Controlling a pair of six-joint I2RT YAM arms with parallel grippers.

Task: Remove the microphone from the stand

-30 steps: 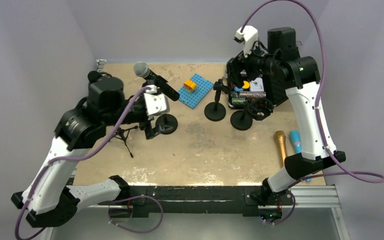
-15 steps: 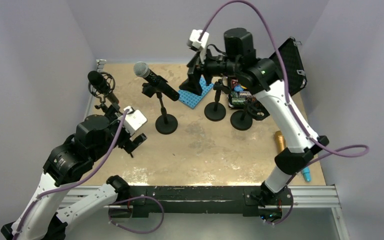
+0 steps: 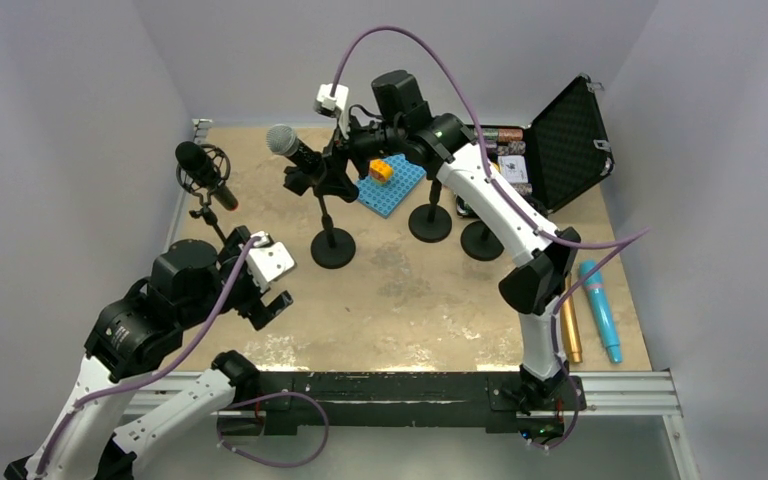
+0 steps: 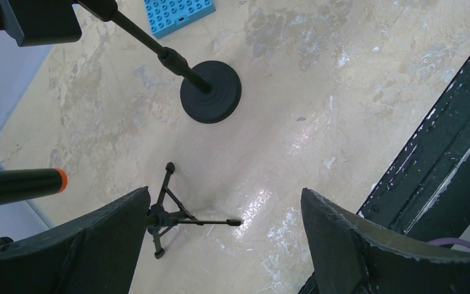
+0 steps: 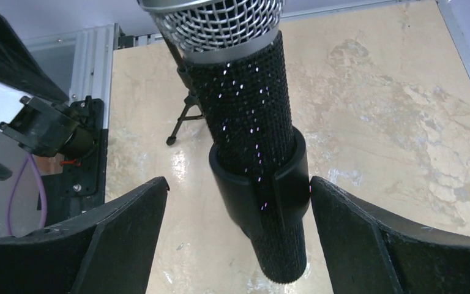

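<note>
A black microphone (image 3: 305, 157) with a silver mesh head sits tilted in the clip (image 5: 263, 196) of a round-based stand (image 3: 333, 248) at the table's back middle. My right gripper (image 3: 338, 168) is open, its fingers on either side of the microphone (image 5: 245, 122) handle and clip. The right finger (image 5: 367, 239) is very close to the clip. My left gripper (image 3: 272, 298) hangs open over the near left of the table with nothing between its fingers. In the left wrist view it (image 4: 225, 191) looks down on the stand's base (image 4: 211, 92).
A black studio microphone (image 3: 200, 168) on a small tripod (image 4: 168, 211) stands at the left. A blue baseplate (image 3: 392, 188), two bare round stands (image 3: 430, 222) and an open black case (image 3: 560, 130) are at the back. Gold (image 3: 568, 330) and teal (image 3: 600, 310) microphones lie at the right.
My right arm swung left from the case to straddle the microphone on the stand. My left arm pulled back from the stand toward the near left, still open.
</note>
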